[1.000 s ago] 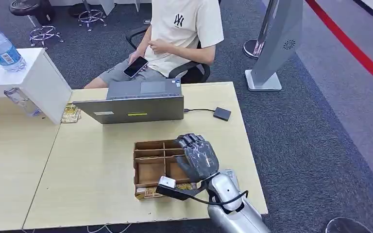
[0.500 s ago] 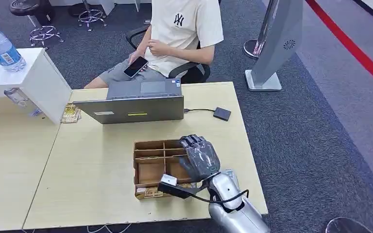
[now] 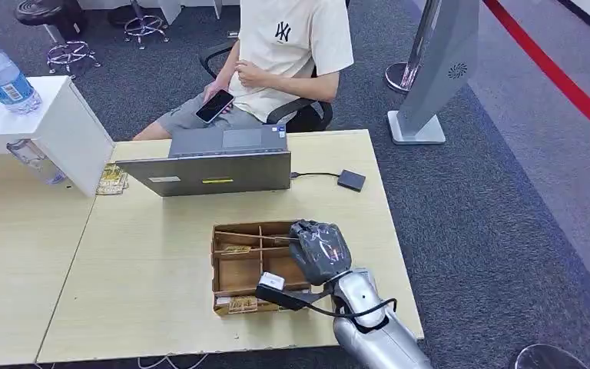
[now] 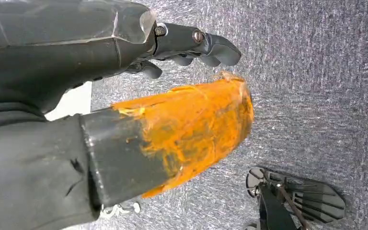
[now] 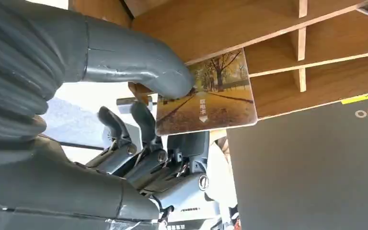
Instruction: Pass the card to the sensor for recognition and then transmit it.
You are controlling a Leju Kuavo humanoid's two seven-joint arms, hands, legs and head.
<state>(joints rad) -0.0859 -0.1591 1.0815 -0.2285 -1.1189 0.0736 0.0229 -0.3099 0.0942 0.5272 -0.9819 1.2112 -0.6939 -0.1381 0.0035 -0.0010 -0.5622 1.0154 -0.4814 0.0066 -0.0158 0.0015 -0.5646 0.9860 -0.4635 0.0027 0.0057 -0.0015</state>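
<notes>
My right hand (image 3: 319,250) hangs low over the right side of a wooden divided box (image 3: 216,265) on the table. In the right wrist view this hand (image 5: 139,124) pinches a card (image 5: 215,96) printed with autumn trees between its thumb and the fingers beneath, just above the box's compartments. The sensor (image 3: 351,181), a small dark box on a cable, lies on the table behind, to the right of the laptop (image 3: 215,173). In its wrist view my left hand (image 4: 124,96), its thumb wrapped in orange tape, hangs over grey carpet and holds nothing.
A person (image 3: 288,46) sits behind the table holding a phone. More cards lie in the box's front compartment (image 3: 238,304). A white stand (image 3: 65,127) with a water bottle (image 3: 4,77) is at the left. The table edge (image 3: 399,254) runs close by my right arm.
My right hand has dropped lower onto the box and its fingers have curled in; it now pinches the card.
</notes>
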